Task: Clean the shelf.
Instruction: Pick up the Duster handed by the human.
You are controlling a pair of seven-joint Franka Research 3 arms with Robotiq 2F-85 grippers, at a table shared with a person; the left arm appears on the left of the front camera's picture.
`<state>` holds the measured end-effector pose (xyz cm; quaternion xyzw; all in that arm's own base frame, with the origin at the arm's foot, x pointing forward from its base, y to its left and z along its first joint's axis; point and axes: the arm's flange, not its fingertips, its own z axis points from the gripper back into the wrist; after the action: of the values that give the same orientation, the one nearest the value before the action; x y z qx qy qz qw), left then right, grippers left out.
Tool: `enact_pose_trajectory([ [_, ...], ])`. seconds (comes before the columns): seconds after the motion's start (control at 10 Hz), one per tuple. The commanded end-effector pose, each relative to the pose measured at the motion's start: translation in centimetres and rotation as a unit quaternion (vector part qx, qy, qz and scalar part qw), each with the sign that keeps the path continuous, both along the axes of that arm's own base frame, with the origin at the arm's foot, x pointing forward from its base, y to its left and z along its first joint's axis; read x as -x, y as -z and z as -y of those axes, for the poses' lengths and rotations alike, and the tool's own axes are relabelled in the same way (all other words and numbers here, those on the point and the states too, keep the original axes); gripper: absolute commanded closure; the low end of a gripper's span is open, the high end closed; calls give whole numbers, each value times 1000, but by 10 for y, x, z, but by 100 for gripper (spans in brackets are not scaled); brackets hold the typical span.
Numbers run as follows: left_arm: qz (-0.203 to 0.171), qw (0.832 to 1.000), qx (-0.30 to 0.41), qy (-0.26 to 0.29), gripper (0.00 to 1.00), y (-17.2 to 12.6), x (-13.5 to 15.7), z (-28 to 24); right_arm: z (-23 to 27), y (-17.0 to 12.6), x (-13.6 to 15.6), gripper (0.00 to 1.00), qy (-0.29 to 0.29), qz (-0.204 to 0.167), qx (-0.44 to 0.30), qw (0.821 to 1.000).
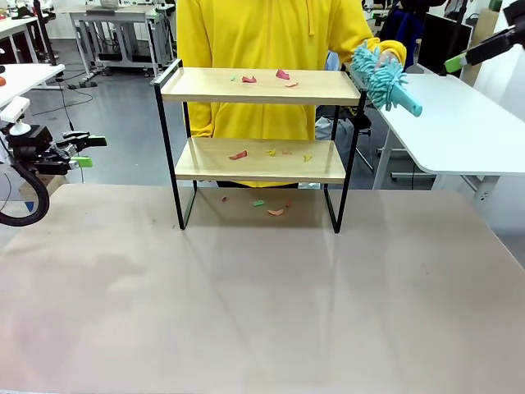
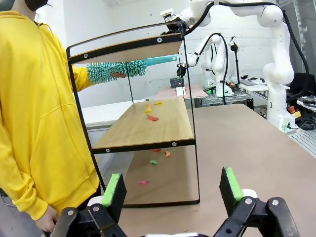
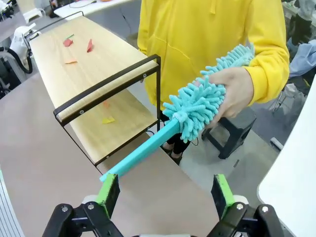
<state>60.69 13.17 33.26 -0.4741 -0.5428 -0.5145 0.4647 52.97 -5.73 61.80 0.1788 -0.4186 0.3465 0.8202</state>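
The shelf (image 1: 261, 123) stands at the tabletop's (image 1: 262, 312) far edge, midway between the arms, with a broad bare stretch on its near side. Coloured scraps (image 1: 248, 80) lie on both boards and underneath. The left pincer (image 2: 173, 190) hangs by the tabletop's far left corner, fingers wide apart, holding nothing. The right pincer (image 3: 163, 190), also spread, is beyond the shelf's right end. It faces the handle of a teal duster (image 3: 197, 106) gripped by a person's hand (image 3: 237, 91), without touching it.

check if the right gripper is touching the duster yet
Apart. The front view shows a clear gap between the right gripper and the duster, whose handle tip points toward it; the person's hand holds its fluffy head.
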Motion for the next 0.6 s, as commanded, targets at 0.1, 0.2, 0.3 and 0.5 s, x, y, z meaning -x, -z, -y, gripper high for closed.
enact_pose_trajectory([
  [0.1, 8, 1000, 4, 4, 0, -2, 2, 0, 0, 0, 0, 0, 0, 0, 0, 1000],
  [0.2, 8, 1000, 4, 4, 0, -2, 2, 0, -28, -17, 0, 0, 92, -26, 38, 995],
  [0.3, 8, 1000, 4, 4, 0, -2, 2, 0, -52, -28, -2, 0, 140, -39, 59, 988],
  [0.5, 8, 1000, 4, 4, 0, -2, 2, 0, -88, -32, -11, 0, 191, -71, 46, 978],
])
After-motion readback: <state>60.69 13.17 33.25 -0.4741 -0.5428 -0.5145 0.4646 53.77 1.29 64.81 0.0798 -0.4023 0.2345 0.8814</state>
